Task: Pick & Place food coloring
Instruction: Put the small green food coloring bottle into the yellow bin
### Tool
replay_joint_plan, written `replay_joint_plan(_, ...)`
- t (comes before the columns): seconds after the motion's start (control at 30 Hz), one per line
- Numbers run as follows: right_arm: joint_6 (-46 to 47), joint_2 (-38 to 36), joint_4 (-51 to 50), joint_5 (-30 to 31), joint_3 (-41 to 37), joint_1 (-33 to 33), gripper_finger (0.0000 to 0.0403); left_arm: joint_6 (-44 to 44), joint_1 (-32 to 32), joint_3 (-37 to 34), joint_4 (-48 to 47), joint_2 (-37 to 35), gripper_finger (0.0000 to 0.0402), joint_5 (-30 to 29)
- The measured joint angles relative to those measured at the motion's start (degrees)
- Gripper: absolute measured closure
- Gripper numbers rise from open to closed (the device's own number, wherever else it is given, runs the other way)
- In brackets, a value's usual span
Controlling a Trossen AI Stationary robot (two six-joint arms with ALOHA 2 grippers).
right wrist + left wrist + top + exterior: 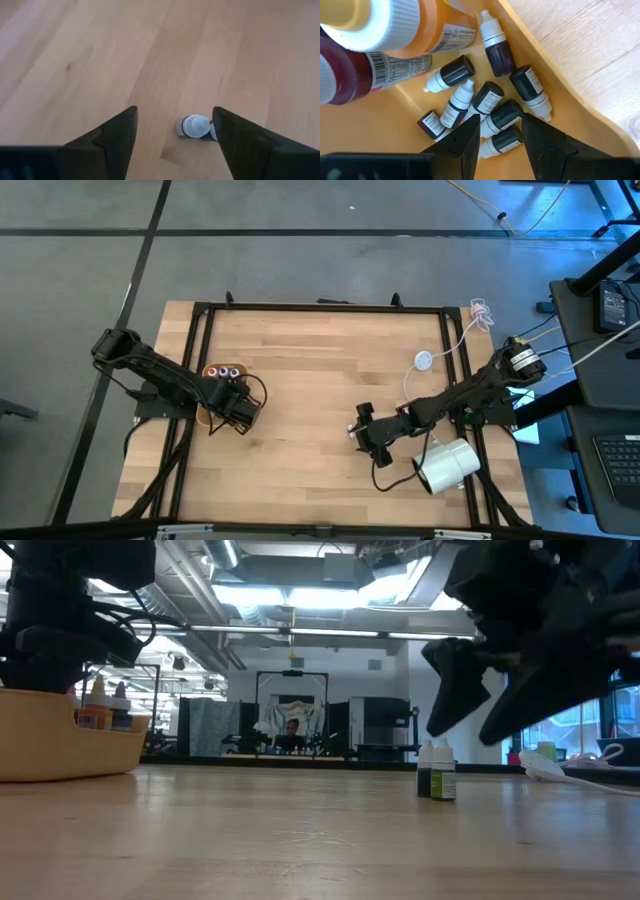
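Two small food coloring bottles (437,771) stand upright on the wooden table (310,390), touching each other, white caps up and long axes vertical. In the right wrist view they show from above as one white cap (194,125) with a second peeking beside it. The right gripper (362,430) hangs just above them with its jaws spread wide, holding nothing and touching neither bottle; the pair sits between the two dark fingers (116,137), nearer one of them. The right arm reaches in low from the table's right edge, past a large white cylinder (446,465) lying on its side.

Well apart from that pair, toward the table's left side, sits a tan tray (580,112). Inside it lies a loose heap of more food coloring bottles (495,107), all tipped on their sides, dark bodies and white caps pointing many ways. Beside them stand larger bottles (395,40) with ribbed white caps. The left gripper (499,137) hovers over the heap, jaws partly open and empty, its arm bent in over the tray from the table's left edge.
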Motion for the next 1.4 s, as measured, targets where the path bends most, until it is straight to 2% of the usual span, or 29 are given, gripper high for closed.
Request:
replay_joint_plan(0.27, -1.57, 1.63, 0.35, 3.47, 0.00, -0.03, 0.0193, 0.00, -0.05, 0.00, 0.09, 0.00, 0.0261, 0.05)
replay_joint_plan(0.8, -1.76, 4.43, 1.48, 0.39, 0.02, -2.96, 0.0256, 0.00, -0.04, 0.00, 0.03, 0.00, 0.0261, 0.44)
replay_joint_plan(1.07, -1.97, 4.19, 1.46, 0.39, 0.06, -3.35, 0.0337, 0.04, -0.04, 0.00, 0.00, -0.76, 0.0261, 1.28)
replay_joint_plan(1.27, -2.76, 3.98, -0.19, 0.12, 1.01, -3.39, 0.0341, -0.29, -0.04, 0.00, 0.04, -4.43, 0.0264, 2.88)
replay_joint_plan(1.4, -2.17, 0.85, -3.65, -2.41, 3.85, -3.39, 0.0341, -0.50, -0.52, 0.00, 1.78, -8.64, 0.0264, 3.00)
